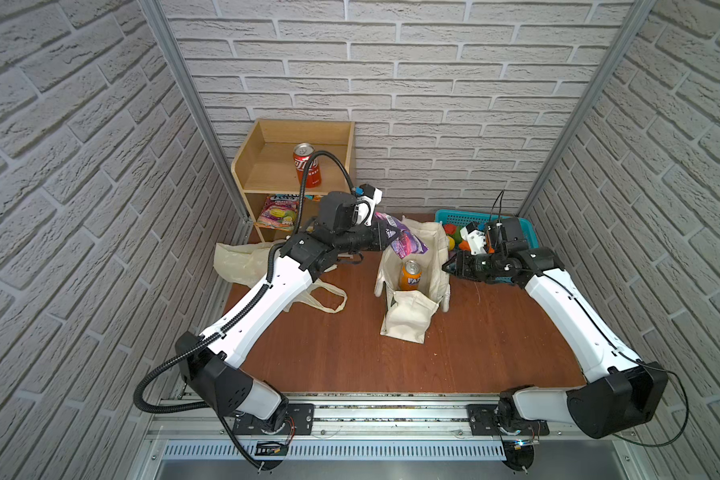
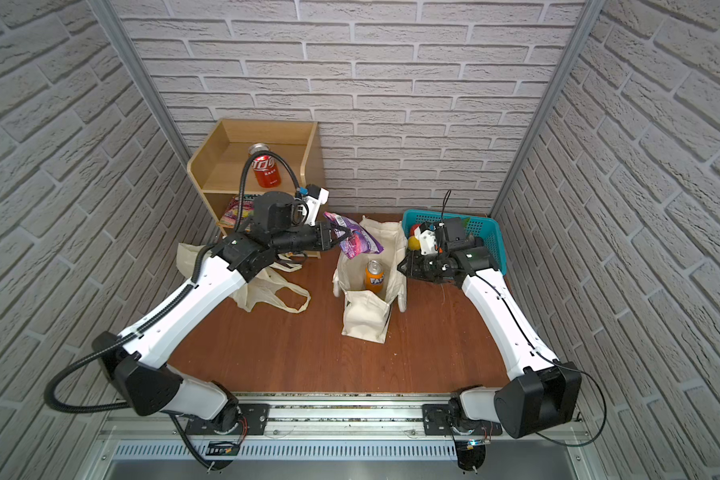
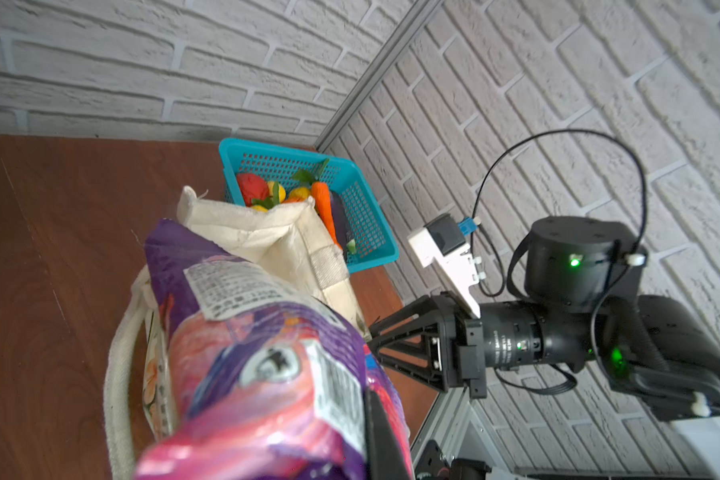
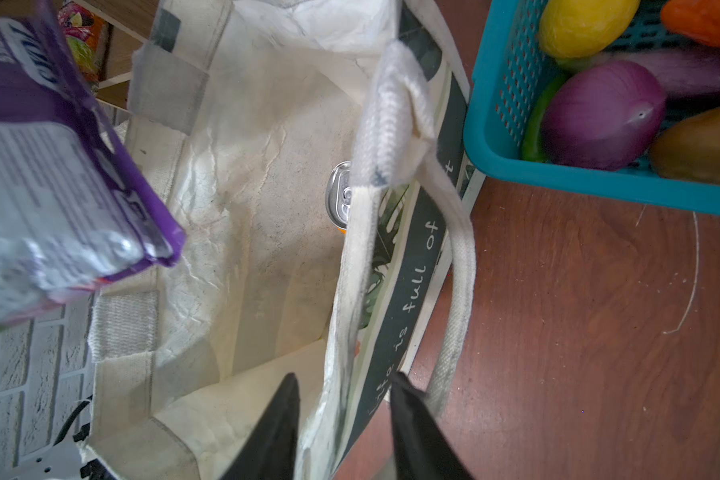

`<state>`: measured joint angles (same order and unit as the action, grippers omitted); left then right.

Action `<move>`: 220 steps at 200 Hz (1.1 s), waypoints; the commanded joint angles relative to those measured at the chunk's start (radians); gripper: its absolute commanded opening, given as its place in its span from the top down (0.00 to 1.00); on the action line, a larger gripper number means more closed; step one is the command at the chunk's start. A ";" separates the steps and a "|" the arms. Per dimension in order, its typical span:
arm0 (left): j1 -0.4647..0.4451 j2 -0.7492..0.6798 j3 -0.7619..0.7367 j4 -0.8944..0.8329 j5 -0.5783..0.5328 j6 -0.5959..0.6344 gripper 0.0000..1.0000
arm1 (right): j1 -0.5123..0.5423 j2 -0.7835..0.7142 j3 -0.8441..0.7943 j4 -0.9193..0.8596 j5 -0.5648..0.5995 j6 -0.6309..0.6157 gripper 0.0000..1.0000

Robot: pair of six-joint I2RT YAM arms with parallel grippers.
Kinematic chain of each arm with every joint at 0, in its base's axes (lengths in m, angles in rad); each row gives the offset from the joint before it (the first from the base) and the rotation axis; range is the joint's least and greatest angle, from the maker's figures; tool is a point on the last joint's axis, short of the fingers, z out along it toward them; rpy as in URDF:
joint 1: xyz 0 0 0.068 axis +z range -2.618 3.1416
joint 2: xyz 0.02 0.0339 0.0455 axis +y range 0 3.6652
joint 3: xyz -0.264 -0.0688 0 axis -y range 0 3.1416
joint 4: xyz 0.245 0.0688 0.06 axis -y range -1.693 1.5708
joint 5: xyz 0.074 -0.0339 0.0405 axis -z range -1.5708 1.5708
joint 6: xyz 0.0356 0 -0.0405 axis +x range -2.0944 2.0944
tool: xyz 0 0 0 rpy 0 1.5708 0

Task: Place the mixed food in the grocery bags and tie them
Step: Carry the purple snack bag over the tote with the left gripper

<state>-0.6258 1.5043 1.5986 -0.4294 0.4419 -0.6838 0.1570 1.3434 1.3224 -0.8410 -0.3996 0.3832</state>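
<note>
Left gripper (image 2: 335, 239) clamps the shiny purple snack packet (image 2: 358, 243) over the cream canvas tote (image 2: 366, 318) at its 11 o'clock rim; right gripper (image 4: 341, 376) straddles the 3 o'clock rim, likely propping it open, can't tell if it's pinching

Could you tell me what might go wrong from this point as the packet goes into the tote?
1. The packet, in the left gripper, hangs near the tote's edge; released here, it may catch the rim or fall outside.
2. The can stands upright inside, so the packet could tip it.
3. The right gripper straddles the tote's soft wall; if that slips, the mouth may sag shut.
</note>
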 commanded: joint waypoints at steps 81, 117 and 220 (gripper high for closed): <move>-0.075 0.241 0.347 -0.440 0.051 0.319 1.00 | -0.005 -0.014 0.026 0.030 -0.050 0.007 0.94; -0.088 0.319 0.395 -0.509 0.061 0.360 1.00 | -0.005 -0.022 0.027 0.024 -0.049 0.004 0.94; -0.135 0.543 0.517 -0.650 -0.090 0.432 1.00 | -0.006 -0.028 0.035 0.010 -0.041 -0.009 0.95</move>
<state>-0.7544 2.0315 2.0804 -1.0634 0.4141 -0.2649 0.1566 1.3518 1.3258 -0.8345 -0.4313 0.3866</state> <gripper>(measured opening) 0.109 0.057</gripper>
